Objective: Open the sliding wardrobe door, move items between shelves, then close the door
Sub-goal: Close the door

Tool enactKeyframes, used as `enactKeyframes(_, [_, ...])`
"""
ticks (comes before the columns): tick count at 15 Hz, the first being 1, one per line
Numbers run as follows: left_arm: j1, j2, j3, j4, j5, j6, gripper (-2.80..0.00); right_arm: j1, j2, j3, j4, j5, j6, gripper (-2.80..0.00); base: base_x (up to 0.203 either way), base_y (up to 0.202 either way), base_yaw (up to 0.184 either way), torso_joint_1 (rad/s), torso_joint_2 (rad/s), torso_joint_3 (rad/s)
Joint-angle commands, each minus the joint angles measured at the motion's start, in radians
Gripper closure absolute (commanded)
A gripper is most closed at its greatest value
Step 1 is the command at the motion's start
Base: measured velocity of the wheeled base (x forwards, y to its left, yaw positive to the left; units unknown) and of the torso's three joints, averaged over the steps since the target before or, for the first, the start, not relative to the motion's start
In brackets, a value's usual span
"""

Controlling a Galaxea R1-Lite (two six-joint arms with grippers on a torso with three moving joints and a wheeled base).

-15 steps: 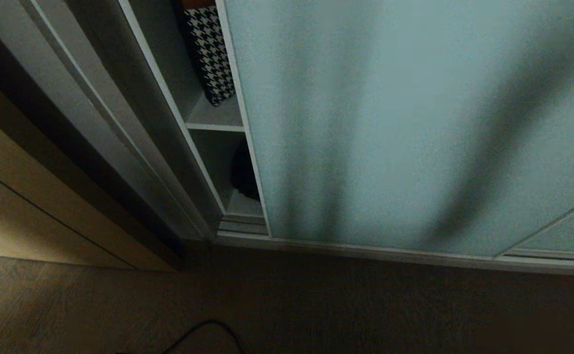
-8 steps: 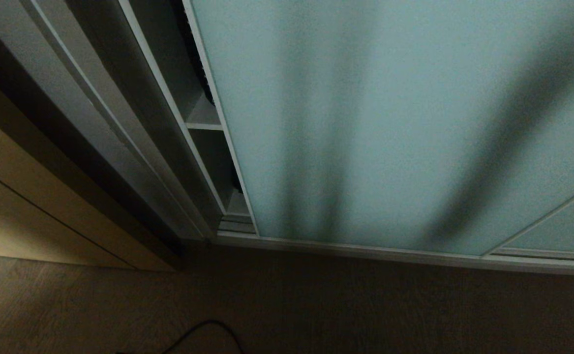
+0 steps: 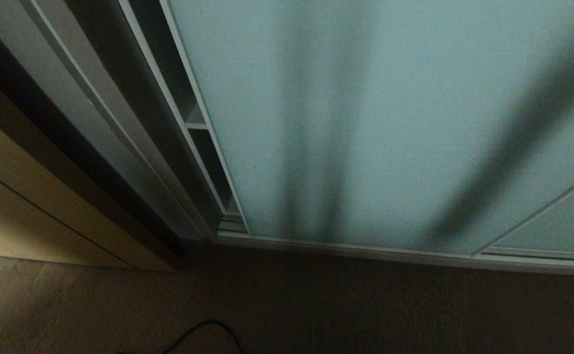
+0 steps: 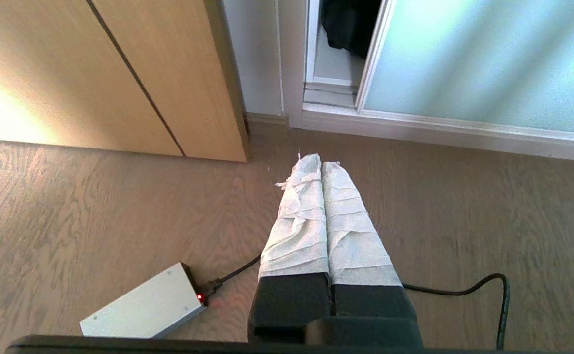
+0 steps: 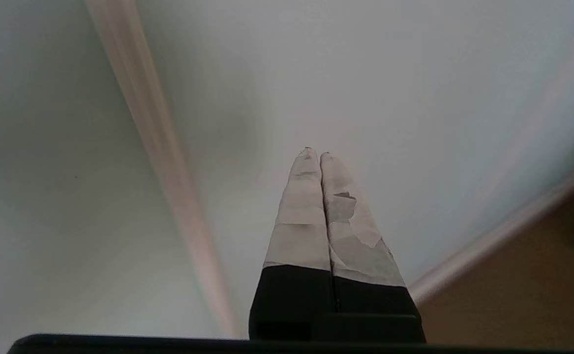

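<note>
The frosted teal sliding wardrobe door (image 3: 390, 123) fills most of the head view, leaving only a narrow gap at its left edge. In that gap a sliver of a white shelf (image 3: 196, 123) shows. The black fabric bundle (image 4: 348, 22) shows only in the left wrist view, low in the gap beside the door (image 4: 488, 59). My right gripper (image 5: 315, 153) is shut and empty, with its tips close against the door glass (image 5: 390, 73) near a blurred frame strip (image 5: 164, 162). Over the wooden floor my left gripper (image 4: 321, 162) hangs shut and empty. Neither gripper is in the head view.
A beige wooden cabinet front (image 3: 21, 196) stands left of the wardrobe, seen also as the cabinet (image 4: 119, 73) in the left wrist view. A silver box with a red light (image 4: 144, 307) and a black cable (image 4: 464, 290) lie on the floor. The bottom track (image 3: 414, 255) runs under the door.
The door has slid left and the gap has narrowed. The houndstooth item and the black bundle that showed in the gap are now covered in the head view.
</note>
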Motion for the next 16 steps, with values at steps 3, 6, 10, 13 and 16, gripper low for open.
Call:
enactKeyframes(3, [0.0, 0.001, -0.001, 0.0, 0.0, 0.0, 0.0, -0.021, 0.09, -0.061, -0.002, 0.069, 0.07, 0.0, 0.0, 0.0, 0.0, 0.0, 0.0, 0.0])
enactKeyframes(6, [0.0, 0.001, 0.001, 0.0, 0.0, 0.0, 0.0, -0.02, 0.141, -0.1, -0.002, 0.071, 0.077, 0.0, 0.0, 0.0, 0.0, 0.0, 0.0, 0.0])
enactKeyframes(10, [0.0, 0.001, 0.0, 0.0, 0.0, 0.0, 0.0, 0.008, 0.151, -0.111, 0.0, 0.123, 0.132, 0.0, 0.0, 0.0, 0.0, 0.0, 0.0, 0.0])
enactKeyframes(13, [0.0, 0.001, 0.001, 0.0, 0.0, 0.0, 0.0, 0.04, 0.162, -0.115, -0.001, 0.129, 0.143, 0.0, 0.0, 0.0, 0.0, 0.0, 0.0, 0.0])
enactKeyframes(16, [0.0, 0.001, 0.001, 0.0, 0.0, 0.0, 0.0, 0.079, 0.162, -0.103, -0.001, 0.129, 0.144, 0.0, 0.0, 0.0, 0.0, 0.0, 0.0, 0.0])
